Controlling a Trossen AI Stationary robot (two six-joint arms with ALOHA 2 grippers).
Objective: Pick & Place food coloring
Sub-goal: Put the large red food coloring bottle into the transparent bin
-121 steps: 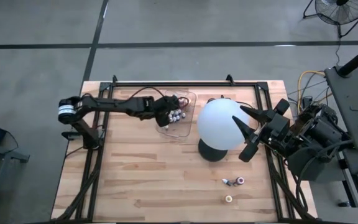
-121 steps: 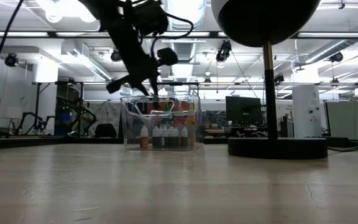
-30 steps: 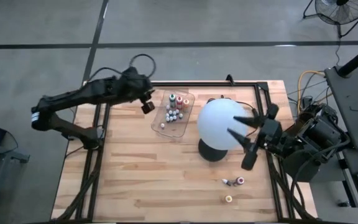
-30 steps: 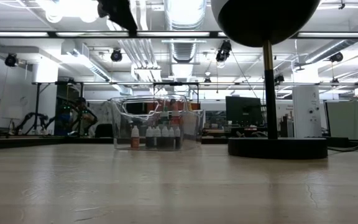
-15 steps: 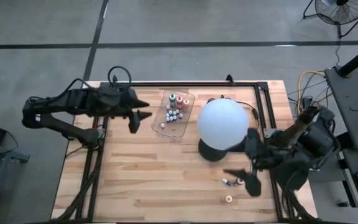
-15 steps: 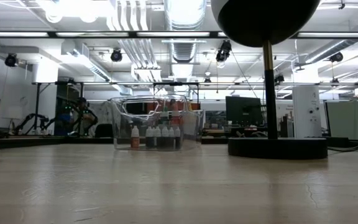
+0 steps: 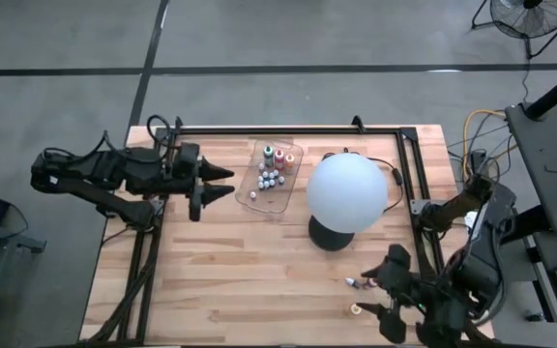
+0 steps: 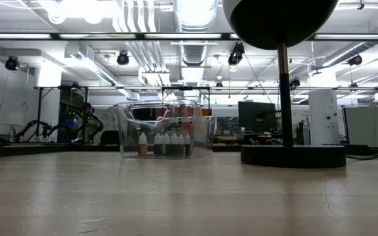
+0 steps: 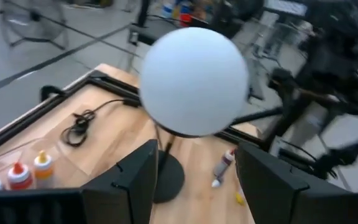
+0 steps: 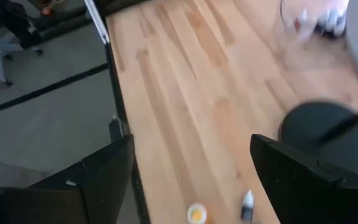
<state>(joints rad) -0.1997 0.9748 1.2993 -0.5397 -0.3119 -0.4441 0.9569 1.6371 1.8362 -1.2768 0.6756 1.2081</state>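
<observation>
I see my left gripper [image 7: 216, 181] spread open beside the clear tray [image 7: 294, 155] of little bottles [image 7: 269, 177], my right gripper [image 7: 376, 293] wide open over two loose bottles [image 7: 360, 283]

Wooden table [image 7: 211, 261] carries clear tray [image 7: 255, 198], globe lamp's base [image 7: 323, 236], three loose bottles [image 7: 364, 282]
</observation>
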